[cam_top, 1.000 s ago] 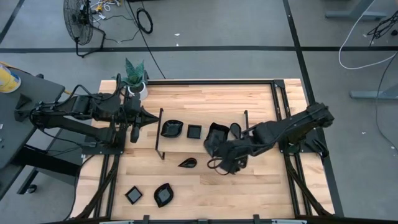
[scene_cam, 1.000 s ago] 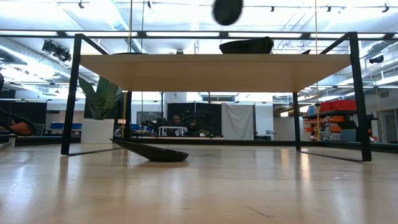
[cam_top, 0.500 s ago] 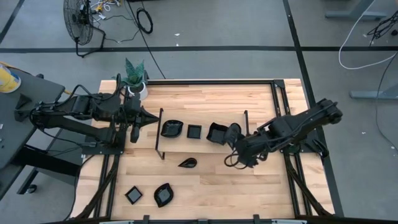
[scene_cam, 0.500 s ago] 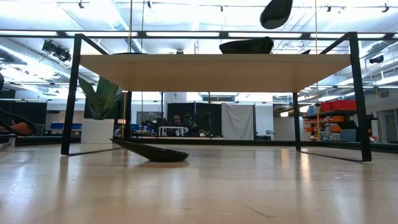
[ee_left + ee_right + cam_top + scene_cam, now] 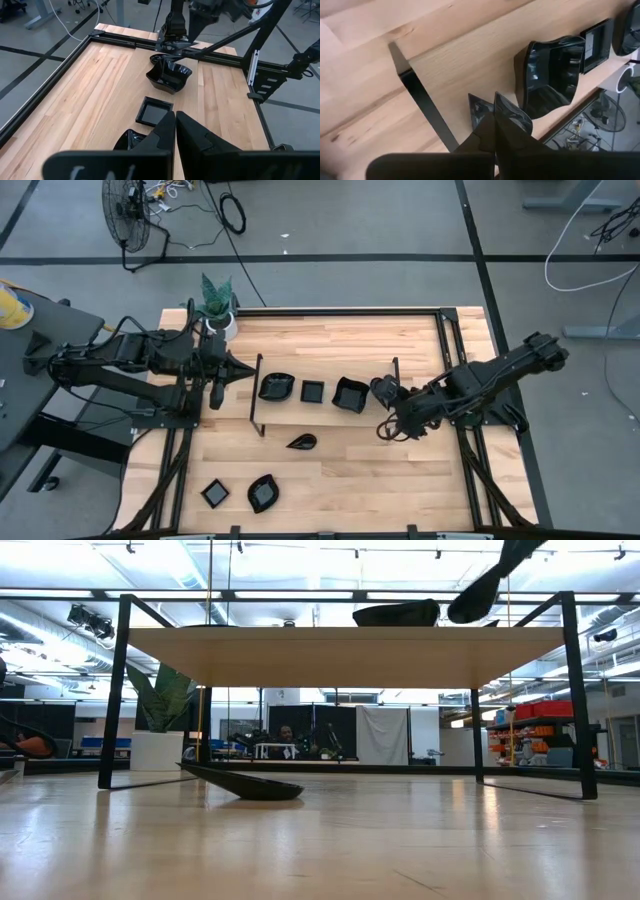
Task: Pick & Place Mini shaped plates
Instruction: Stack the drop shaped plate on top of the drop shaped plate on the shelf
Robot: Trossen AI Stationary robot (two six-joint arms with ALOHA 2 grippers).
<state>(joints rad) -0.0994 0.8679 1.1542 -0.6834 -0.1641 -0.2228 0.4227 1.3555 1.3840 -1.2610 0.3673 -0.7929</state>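
Observation:
A raised wooden shelf (image 5: 330, 642) on thin black legs stands on the table. Four glossy black mini plates sit on it: a wavy one (image 5: 276, 387), a square one (image 5: 312, 391), a deeper wavy one (image 5: 350, 394) and a small teardrop one. My right gripper (image 5: 390, 400) is shut on a small black plate (image 5: 476, 598) just above the shelf's right end. On the table below lie a teardrop plate (image 5: 301, 442), a square plate (image 5: 214, 493) and a leaf plate (image 5: 264, 493). My left gripper (image 5: 175, 125) hovers shut above the shelf's left end, touching nothing. My right gripper pinches the small plate by its rim (image 5: 479, 111) between the two fingers. The fingers slant down from the table's right side. The plate hangs tilted below them, clear of the shelf's top.
A white pot with a green plant (image 5: 218, 310) stands at the table's far left corner. Black frame rails (image 5: 447, 340) run along the table's sides. In the low view, a dark plate (image 5: 245, 783) lies on the table under the shelf.
My right gripper has drawn back toward the table's right edge, tipping as it went, still shut on the small plate. The plate has gone right with it, come down a little, and now hangs slanted above the shelf's right end.

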